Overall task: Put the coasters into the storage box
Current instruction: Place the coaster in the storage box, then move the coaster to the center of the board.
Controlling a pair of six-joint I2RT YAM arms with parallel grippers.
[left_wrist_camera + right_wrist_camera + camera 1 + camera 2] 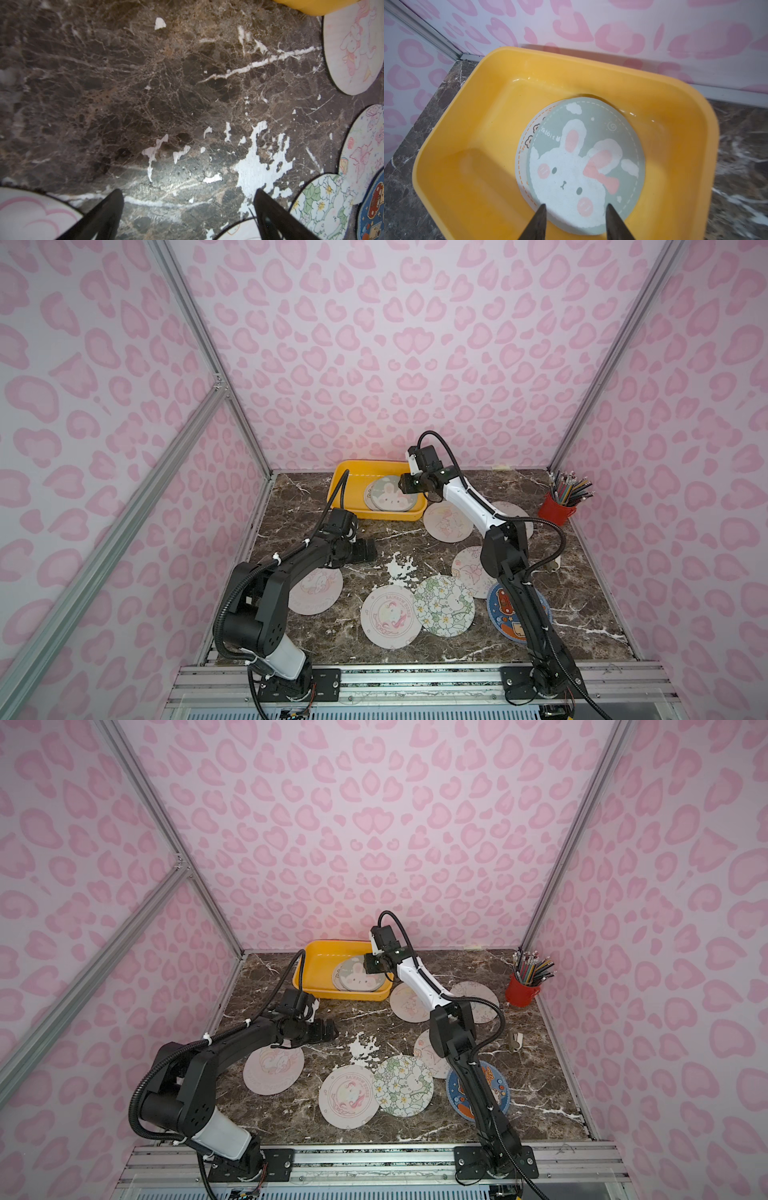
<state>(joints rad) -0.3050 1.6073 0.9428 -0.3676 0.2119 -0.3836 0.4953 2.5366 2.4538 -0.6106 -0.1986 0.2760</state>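
Right gripper (575, 208) hangs over the yellow box (571, 56) at the back of the table (324, 639). Its fingers are parted with nothing between them. Directly below lies the grey-green rabbit coaster (583, 162), flat on the box floor. It lies on top of a second, pale coaster (522, 145), of which I see only a crescent.

In both top views the box sits against the back wall, the two coasters at its right end, nearest the right arm.

Left gripper (188, 193) is low over bare marble, well short of the box. Its fingers are spread wide and hold nothing.

I count seven coasters on the table:
- a pale unicorn one (316, 593), partly under the left arm
- a pale round-stamp one (390, 616) near the front
- the green floral one (444, 605), touching the stamp one
- the dark blue one (498, 608), partly hidden by the right arm
- a pale one with pink drawings (469, 570), behind the floral one
- a pale one (446, 520) just beside the box's right corner
- another pale one (515, 510), partly hidden behind the right arm.

Red pencil cup (557, 510) stands at the far right.
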